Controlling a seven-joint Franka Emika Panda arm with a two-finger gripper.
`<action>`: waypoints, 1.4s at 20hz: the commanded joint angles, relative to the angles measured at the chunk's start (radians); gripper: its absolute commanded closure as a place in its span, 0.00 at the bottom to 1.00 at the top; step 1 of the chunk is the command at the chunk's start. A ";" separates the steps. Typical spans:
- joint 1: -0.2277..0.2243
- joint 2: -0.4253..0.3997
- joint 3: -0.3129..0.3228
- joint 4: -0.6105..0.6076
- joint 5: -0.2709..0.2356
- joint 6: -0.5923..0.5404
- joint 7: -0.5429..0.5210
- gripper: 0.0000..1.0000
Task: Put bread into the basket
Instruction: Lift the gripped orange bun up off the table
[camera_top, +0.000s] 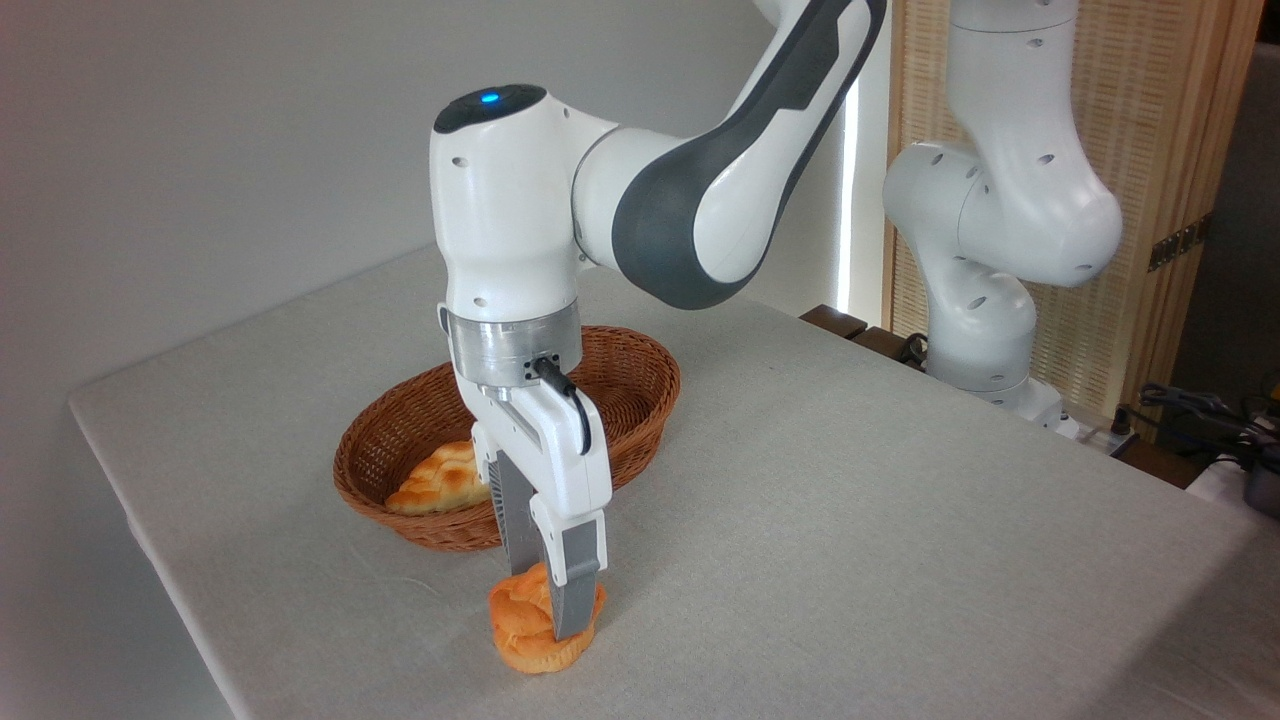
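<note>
— Bread (528, 632), the small orange bun, sits on the grey table (850, 520) near the front edge, just in front of the basket (640, 395); what should the arm do with it now?

— Judging from here, the grasp is the step in hand; the squeeze should be gentle, since a soft bun could dent or slip; then lift straight up, high enough to clear the wicker rim, and carry it back over the basket's free end, away from the braided loaf (440, 480) lying in the near-left part.

— And the gripper (550, 625)?

— Pointing straight down over the bun; its fingers are wide open, one on either side, the nearer finger (575, 590) at the bun's front; it has yet to take hold of it, and the bun rests on the cloth, not yet lifted.
</note>
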 joint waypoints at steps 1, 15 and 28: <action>0.001 0.011 0.001 -0.017 0.079 0.045 0.012 0.13; 0.001 0.008 0.000 -0.015 0.107 0.044 0.012 0.68; 0.003 -0.009 0.012 0.253 0.098 -0.301 0.006 0.74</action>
